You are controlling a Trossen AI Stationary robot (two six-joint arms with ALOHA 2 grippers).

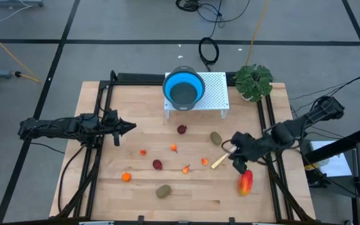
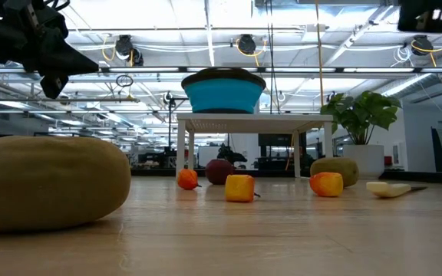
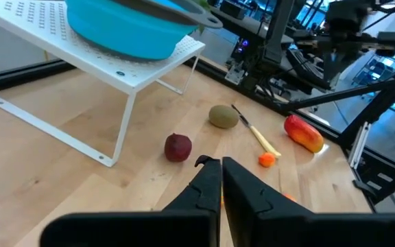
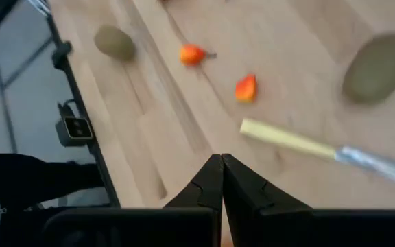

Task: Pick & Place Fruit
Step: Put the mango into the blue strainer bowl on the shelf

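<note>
The fruit lies scattered on the wooden table (image 1: 105, 200). There are two dark red balls (image 1: 182, 129) (image 1: 157, 164) and a brownish-green oval (image 1: 215, 137) beside a yellow-handled knife (image 1: 220, 161). A second oval (image 1: 162, 190) lies near the front edge. A long red-orange-yellow piece (image 1: 246, 182) lies at the near right, with several tiny orange bits (image 1: 174, 148) mid-table. My left gripper (image 1: 130, 127) is shut and empty above the table's left part. My right gripper (image 1: 238, 165) is shut and empty, raised and slanting down over the knife's blade and close to the long piece.
A blue bowl (image 1: 184, 89) sits on a white perforated rack (image 1: 214, 94) at the far middle. A green leafy plant (image 1: 253, 81) stands at the far right corner. Black frame rails (image 1: 99, 144) run along both table sides. Bare wood lies at the near left.
</note>
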